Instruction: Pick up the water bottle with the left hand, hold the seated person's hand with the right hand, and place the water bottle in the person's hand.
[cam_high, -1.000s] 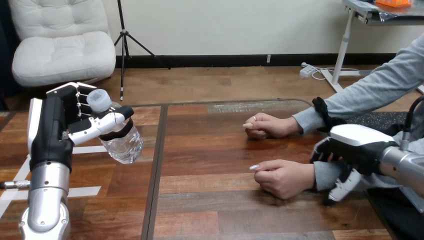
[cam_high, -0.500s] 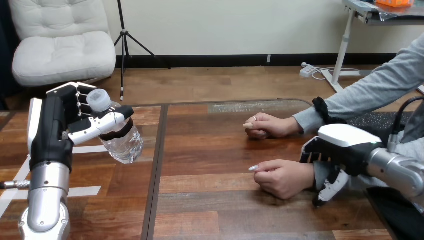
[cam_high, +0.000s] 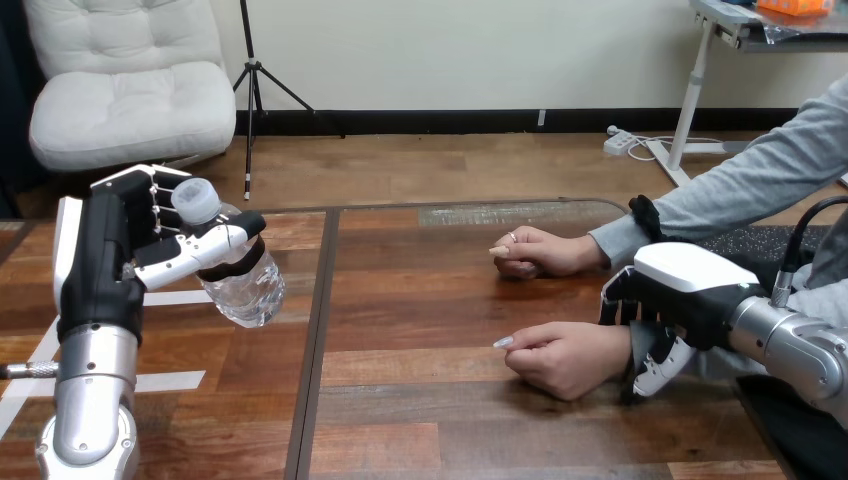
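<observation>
My left hand (cam_high: 105, 255) is raised over the table's left part, shut on a clear water bottle (cam_high: 238, 283) with a pale cap, which tilts toward the left. The person's two hands rest as loose fists on the table at the right: the far hand (cam_high: 540, 251) and the near hand (cam_high: 562, 357). My right hand (cam_high: 680, 292) sits over the near hand's wrist, its fingers (cam_high: 618, 306) hanging on the far side and its thumb (cam_high: 655, 368) on the near side. The grey sleeve shows between them, and I see no closed grip round it.
White tape strips (cam_high: 172, 298) lie on the table (cam_high: 430, 320) under and beside my left arm. A dark seam (cam_high: 318, 340) runs front to back between the bottle and the person's hands. A dark mat (cam_high: 745, 240) lies at the right edge.
My right hand has moved left along the person's near forearm and now straddles the wrist. The left hand and the bottle have stayed in place.
</observation>
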